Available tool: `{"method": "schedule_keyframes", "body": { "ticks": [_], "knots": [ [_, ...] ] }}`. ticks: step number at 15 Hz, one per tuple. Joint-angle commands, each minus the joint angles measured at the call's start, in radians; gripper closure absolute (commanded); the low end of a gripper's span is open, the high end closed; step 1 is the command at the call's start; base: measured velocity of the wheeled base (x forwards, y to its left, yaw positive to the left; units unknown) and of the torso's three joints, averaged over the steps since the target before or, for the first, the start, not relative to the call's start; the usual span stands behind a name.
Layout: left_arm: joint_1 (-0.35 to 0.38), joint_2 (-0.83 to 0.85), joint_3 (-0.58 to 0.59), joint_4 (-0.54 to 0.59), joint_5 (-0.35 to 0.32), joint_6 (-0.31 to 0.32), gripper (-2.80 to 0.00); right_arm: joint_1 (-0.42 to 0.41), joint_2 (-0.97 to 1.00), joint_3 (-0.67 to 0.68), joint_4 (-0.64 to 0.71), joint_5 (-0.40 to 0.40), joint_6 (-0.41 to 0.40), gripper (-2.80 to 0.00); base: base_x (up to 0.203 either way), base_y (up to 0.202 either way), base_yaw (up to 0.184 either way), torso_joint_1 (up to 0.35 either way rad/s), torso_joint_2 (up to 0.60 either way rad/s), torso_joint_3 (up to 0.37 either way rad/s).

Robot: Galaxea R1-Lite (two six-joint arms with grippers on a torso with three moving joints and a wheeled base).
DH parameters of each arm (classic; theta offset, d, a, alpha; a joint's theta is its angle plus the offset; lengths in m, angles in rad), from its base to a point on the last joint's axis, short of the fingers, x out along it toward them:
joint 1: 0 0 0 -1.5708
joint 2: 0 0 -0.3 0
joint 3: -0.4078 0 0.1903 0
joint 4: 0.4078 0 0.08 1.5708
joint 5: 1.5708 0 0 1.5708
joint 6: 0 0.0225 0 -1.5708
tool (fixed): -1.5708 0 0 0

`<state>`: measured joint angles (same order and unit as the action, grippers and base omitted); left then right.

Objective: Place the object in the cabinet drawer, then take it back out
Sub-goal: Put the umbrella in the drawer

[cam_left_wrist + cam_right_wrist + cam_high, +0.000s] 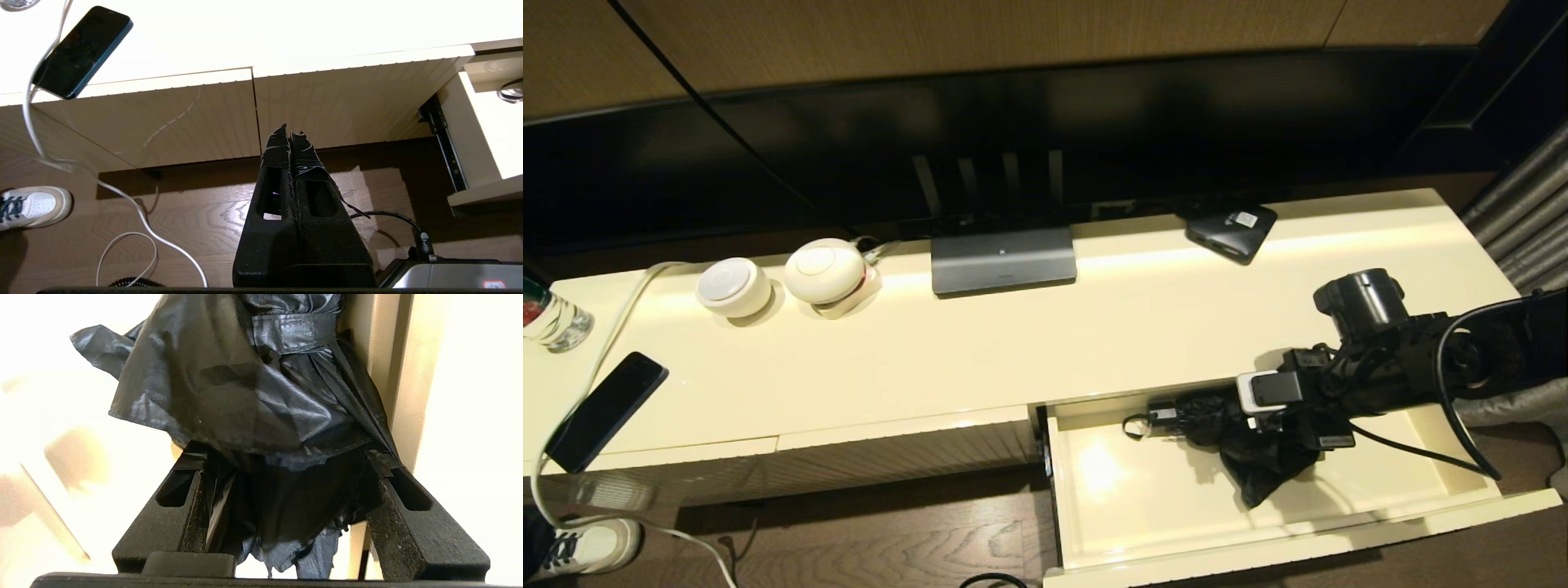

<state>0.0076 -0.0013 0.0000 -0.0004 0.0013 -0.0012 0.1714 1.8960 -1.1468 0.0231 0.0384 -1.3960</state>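
A long glossy cream cabinet [1013, 343] stood against a dark wall under a wide black screen, on a wooden floor. On its top, in the head view, sat two round white devices [780, 282], a grey box [1003, 260], a small flat black box with a white label [1231, 230], a dark phone [605, 411] on a white cable and, at the far left edge, a glass bottle [551, 318]. The cabinet drawer [1258, 523] at the right was pulled out, and the black umbrella [1225, 433] lay inside it near the back wall, handle and wrist loop pointing left. The right gripper [1286, 425] reached in from the right, over the umbrella's fabric. The left wrist view showed the left gripper [291, 134] hanging low before the ribbed front panels [253, 118], its jaws pressed together and empty, a white shoe [34, 206] on the floor nearby. In the right wrist view the right gripper's fingers [412, 522] stood apart on either side of the glossy folds; whether they still pinched the fabric could not be told.
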Motion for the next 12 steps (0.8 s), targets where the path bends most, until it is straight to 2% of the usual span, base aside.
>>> {"method": "schedule_keyframes", "body": {
  "ticks": [1, 5, 8, 12],
  "knots": [
    [0.000, 0.001, 0.003, -0.001, 0.000, 0.000, 0.00, 0.005, -0.081, -0.008, -0.017, 0.005, -0.011, -2.80, 0.000, 0.000, 0.000, 0.000, 0.00, 0.000],
    [0.000, 0.001, 0.003, 0.000, 0.000, 0.000, 0.00, 0.006, -0.180, -0.021, 0.046, 0.006, -0.012, -2.80, 0.000, 0.000, 0.000, 0.000, 0.00, 0.000],
    [0.000, 0.001, 0.003, -0.001, 0.000, 0.000, 0.00, 0.007, -0.262, -0.018, 0.169, 0.005, -0.013, -2.80, 0.000, 0.000, 0.000, 0.000, 0.00, 0.000],
    [0.000, 0.001, 0.003, 0.000, 0.000, 0.000, 0.00, 0.007, -0.314, -0.009, 0.256, 0.002, -0.001, -2.80, 0.000, 0.000, 0.000, 0.000, 0.00, 0.000]
  ]
}}
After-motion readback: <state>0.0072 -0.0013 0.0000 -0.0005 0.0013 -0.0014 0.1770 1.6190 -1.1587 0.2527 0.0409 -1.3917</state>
